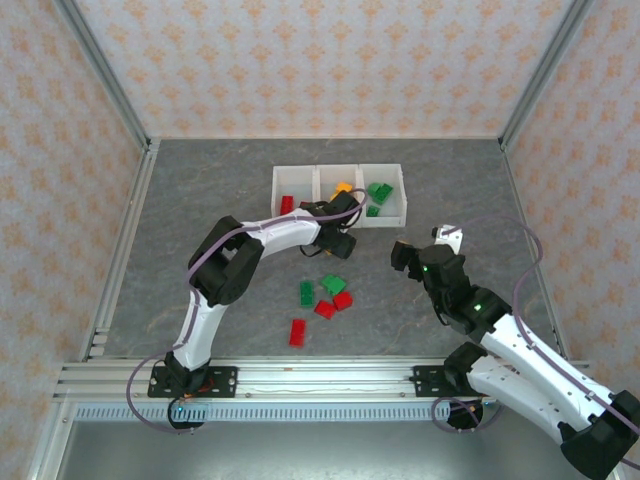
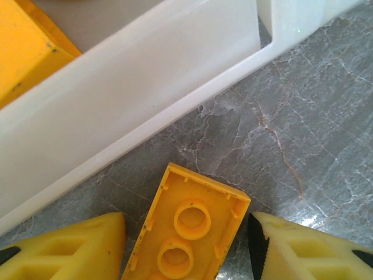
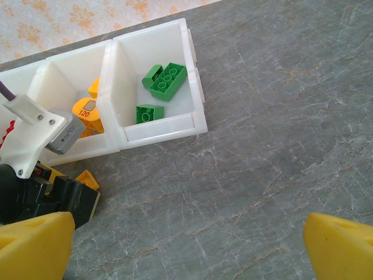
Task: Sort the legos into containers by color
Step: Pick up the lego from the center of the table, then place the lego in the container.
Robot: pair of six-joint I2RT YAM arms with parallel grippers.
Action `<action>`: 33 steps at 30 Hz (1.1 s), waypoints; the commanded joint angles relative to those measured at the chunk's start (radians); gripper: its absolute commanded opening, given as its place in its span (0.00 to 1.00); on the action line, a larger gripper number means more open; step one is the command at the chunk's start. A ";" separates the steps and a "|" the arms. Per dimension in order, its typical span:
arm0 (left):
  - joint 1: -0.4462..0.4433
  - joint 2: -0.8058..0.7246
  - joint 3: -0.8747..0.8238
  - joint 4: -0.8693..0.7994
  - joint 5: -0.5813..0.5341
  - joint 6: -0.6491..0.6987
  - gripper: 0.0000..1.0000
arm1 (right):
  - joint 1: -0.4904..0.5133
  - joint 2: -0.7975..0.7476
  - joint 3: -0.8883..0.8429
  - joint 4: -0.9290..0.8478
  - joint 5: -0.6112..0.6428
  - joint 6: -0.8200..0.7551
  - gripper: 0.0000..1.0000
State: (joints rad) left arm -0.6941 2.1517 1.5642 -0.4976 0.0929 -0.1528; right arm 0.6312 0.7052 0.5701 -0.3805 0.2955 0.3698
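Note:
A yellow lego [image 2: 189, 227] lies studs-down on the table, just in front of the white containers [image 2: 134, 99]. My left gripper [image 2: 186, 251] straddles it, jaws open, with a narrow gap at the right pad. In the top view the left gripper [image 1: 340, 235] sits below the middle bin of the containers [image 1: 338, 167]. The bins hold a red lego [image 1: 287, 204], an orange one [image 1: 342, 188] and green ones [image 1: 379, 192]. My right gripper [image 1: 405, 255] hovers open over bare table; its wrist view shows three green legos [image 3: 167, 80] in the end bin.
Loose legos lie in mid-table: two green [image 1: 307, 293] [image 1: 333, 285] and three red [image 1: 343, 300] [image 1: 324, 309] [image 1: 298, 332]. Another yellow piece [image 2: 26, 49] rests inside the bin beyond the wall. Patterned walls and metal posts enclose the table.

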 commanded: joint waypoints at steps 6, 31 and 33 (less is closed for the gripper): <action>-0.007 0.026 -0.031 -0.075 -0.066 -0.042 0.41 | -0.007 -0.003 -0.007 0.006 0.015 -0.009 1.00; 0.022 -0.274 -0.008 0.020 -0.210 -0.226 0.15 | -0.007 -0.010 -0.006 0.003 0.022 -0.008 1.00; 0.043 -0.269 0.024 0.028 -0.212 -0.240 0.15 | -0.007 -0.010 -0.006 0.003 0.021 -0.008 1.00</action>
State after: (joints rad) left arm -0.6807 1.9068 1.5341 -0.5030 -0.0727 -0.3519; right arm 0.6312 0.7048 0.5701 -0.3805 0.2955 0.3698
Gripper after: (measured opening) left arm 0.272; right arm 0.998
